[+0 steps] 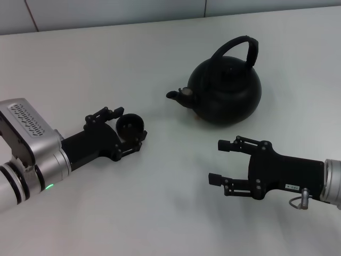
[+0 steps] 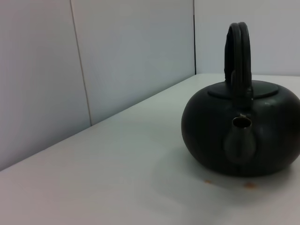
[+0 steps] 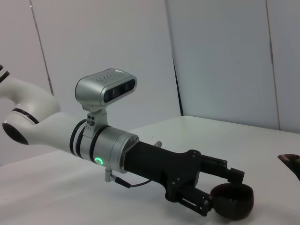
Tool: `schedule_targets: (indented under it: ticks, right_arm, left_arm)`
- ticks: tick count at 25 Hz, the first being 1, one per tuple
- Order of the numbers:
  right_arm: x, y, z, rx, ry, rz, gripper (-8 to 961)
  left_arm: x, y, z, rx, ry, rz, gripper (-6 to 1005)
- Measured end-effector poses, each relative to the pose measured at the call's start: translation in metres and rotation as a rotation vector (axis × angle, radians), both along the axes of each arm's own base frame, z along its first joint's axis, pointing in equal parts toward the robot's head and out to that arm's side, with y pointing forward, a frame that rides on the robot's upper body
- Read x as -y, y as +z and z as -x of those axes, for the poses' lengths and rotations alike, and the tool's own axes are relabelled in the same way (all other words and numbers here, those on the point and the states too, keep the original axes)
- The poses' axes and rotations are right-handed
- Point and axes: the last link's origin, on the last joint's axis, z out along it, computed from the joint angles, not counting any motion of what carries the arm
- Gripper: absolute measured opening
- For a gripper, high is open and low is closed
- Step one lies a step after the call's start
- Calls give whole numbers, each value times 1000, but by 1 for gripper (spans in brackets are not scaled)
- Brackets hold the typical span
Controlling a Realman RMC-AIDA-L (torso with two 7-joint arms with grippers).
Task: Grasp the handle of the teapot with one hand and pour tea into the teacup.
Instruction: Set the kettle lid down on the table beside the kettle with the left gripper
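Note:
The matte-black teapot [image 1: 226, 93] stands on the white table, right of the middle, its spout [image 1: 178, 96] pointing to the left. Its arched handle [image 1: 240, 48] rises over the lid. The left wrist view shows the teapot [image 2: 243, 136] spout-on, with the handle [image 2: 239, 51] upright. The tiny dark teacup [image 1: 130, 124] stands on the table left of the spout. My left gripper [image 1: 129, 128] is open around the teacup, one finger on each side; the right wrist view shows this gripper [image 3: 224, 192] and the teacup [image 3: 232, 201]. My right gripper [image 1: 216, 160] is open and empty, in front of the teapot.
The white table [image 1: 160, 213] runs back to a light panelled wall [image 1: 160, 10]. Two small orange specks [image 2: 251, 185] lie on the table by the teapot's base. The teapot's spout tip [image 3: 290, 161] shows at the edge of the right wrist view.

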Motion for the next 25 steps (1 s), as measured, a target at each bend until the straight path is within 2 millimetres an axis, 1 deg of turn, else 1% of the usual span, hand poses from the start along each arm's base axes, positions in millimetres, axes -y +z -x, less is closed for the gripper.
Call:
schedule_targets:
  ticks: [3,9,20,21,22,23,25]
  right_arm:
    - [0,0,0,-1,0,1,808]
    - [0,0,0,-1,-1,1,808]
    - [0,0,0,-2,-3,2,808]
    - [0,-1,0,-1,-4,1,808]
    - [0,-1,0,-1,-4,1,808]
    - [0,-1,-1,1,-6,1,808]
    - [0,-1,-1,1,-6,1,808]
  left_arm:
    - [0,0,0,-1,-1,1,693]
    - [1,-1,-1,3,0,6,819]
    - [3,2,-1,26,-12,2,819]
    - [8,9,0,63,-29,-3,819]
    - [8,9,0,63,-29,-3,819]
    - [13,15,2,92,-42,-9,819]
    - [15,18,3,105,-46,-11,819]
